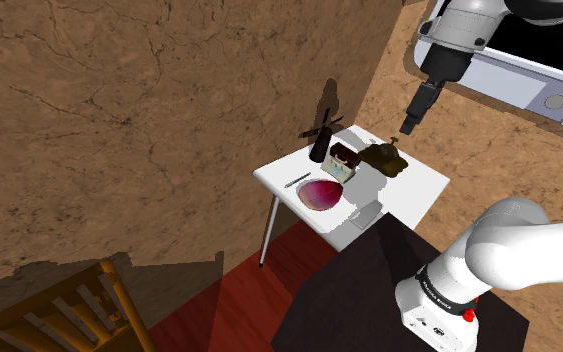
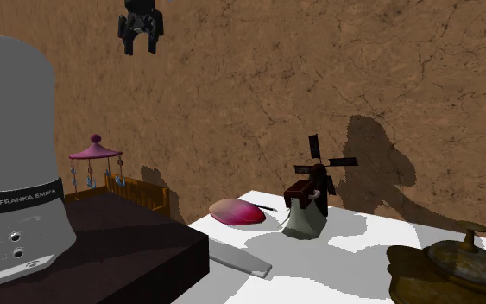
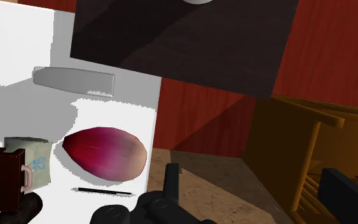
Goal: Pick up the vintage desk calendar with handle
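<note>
Fingers (image 2: 129,41) of the gripper (image 1: 407,124) stand spread apart with nothing between them. The gripper hangs high above the white table (image 1: 419,185), well clear of everything on it; in the shoulder view it appears over the table's far corner, above a brass desk bell (image 1: 384,157).

The desk calendar (image 1: 343,160) stands upright on the table, untouched. It has a dark maroon body, a looped handle and a pale base with blue figures. A black model windmill (image 1: 319,135) stands just behind it, toward the brown wall. A pink-to-maroon rounded object lies just beside the calendar, with a thin dark pen (image 1: 297,182) next to the object. A flat grey piece (image 3: 74,81) lies near the table edge closest to the dark stand (image 2: 103,246). A wooden crib (image 2: 137,192) with a mobile stands on the floor beyond.
</note>
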Action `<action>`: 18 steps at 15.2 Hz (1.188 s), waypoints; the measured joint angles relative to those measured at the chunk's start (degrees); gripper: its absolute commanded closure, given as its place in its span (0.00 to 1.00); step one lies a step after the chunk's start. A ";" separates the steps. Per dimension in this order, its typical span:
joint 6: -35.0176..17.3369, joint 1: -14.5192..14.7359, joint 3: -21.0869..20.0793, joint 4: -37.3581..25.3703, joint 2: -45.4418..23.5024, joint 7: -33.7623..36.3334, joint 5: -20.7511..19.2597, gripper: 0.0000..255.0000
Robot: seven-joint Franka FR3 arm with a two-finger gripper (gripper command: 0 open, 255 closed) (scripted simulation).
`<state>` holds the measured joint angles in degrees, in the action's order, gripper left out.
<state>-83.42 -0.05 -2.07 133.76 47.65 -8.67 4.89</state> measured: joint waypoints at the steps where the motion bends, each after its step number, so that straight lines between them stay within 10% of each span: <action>1: 0.00 0.00 0.00 0.00 0.00 0.00 0.00 0.00; 18: -28.17 -6.10 9.22 11.91 -14.78 -10.34 -11.32 0.00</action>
<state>-111.59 -6.15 7.15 145.67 32.87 -19.01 -6.43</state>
